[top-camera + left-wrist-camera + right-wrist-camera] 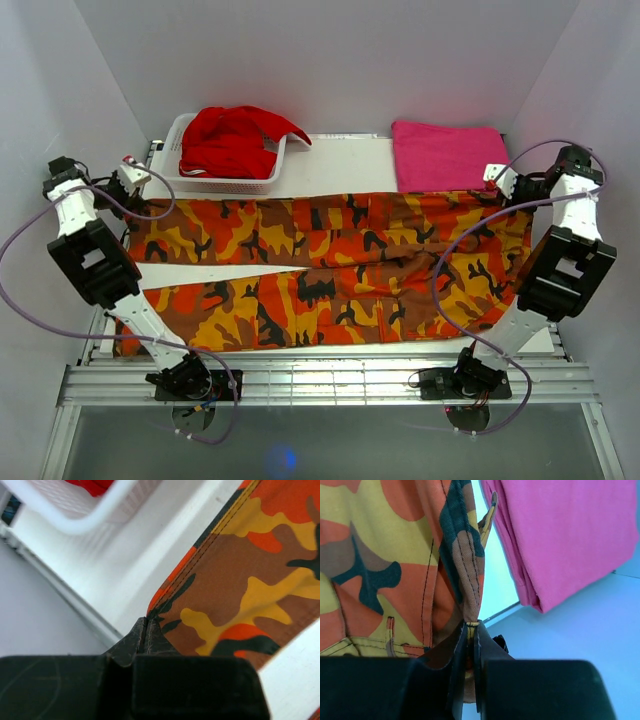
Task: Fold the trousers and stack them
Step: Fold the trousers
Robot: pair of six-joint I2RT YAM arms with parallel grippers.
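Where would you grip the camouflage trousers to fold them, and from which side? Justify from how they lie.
Take the far-edge corners of the trousers: the leg hem on the left, the waistband on the right, each from its outer end. They lie flat and spread out, so only edges offer a pinch. The left end effector and right end effector are shut there.

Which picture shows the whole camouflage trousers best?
The top external view: the trousers lie spread out, both legs visible. The left wrist view shows only a hem corner, the right wrist view only a bunched edge beside the pink cloth.
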